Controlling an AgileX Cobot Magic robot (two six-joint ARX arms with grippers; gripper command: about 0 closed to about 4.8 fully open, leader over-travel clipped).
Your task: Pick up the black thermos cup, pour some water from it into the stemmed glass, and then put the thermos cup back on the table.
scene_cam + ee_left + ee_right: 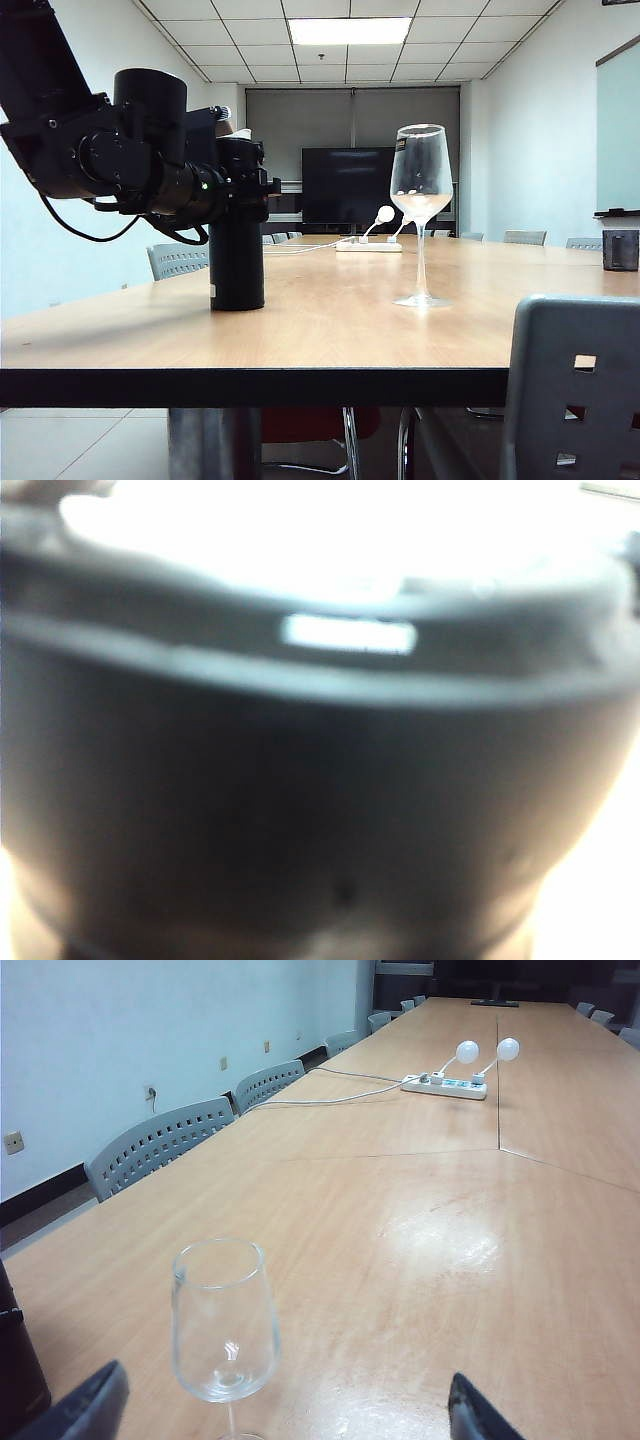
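Scene: A long conference table in a meeting room; I am running both arms remotely.
Thermos: The black thermos cup stands upright on the table toward the left of the exterior view, well apart from the glass.
Left gripper: The left gripper sits level around the upper part of the thermos. Its wrist camera shows only a blurred dark wall with a pale lid band, so the flask fills the view. The jaws look closed in on the body, though the contact itself is hidden — I judge it a grasp, with the flask not yet lifted.
Glass: The stemmed glass stands upright near the middle of the table, empty as far as I can see; it also shows in the right wrist view.
Right gripper: The right gripper hovers well back from the glass, fingers spread wide, holding nothing.
Background: A white power strip lies farther down the table.
Handling: The thermos looks rigid and smooth, likely weighty with water — a firm hold on the upper body suits the tilt. The glass is thin, top-heavy and fragile; the spout should not knock the rim.
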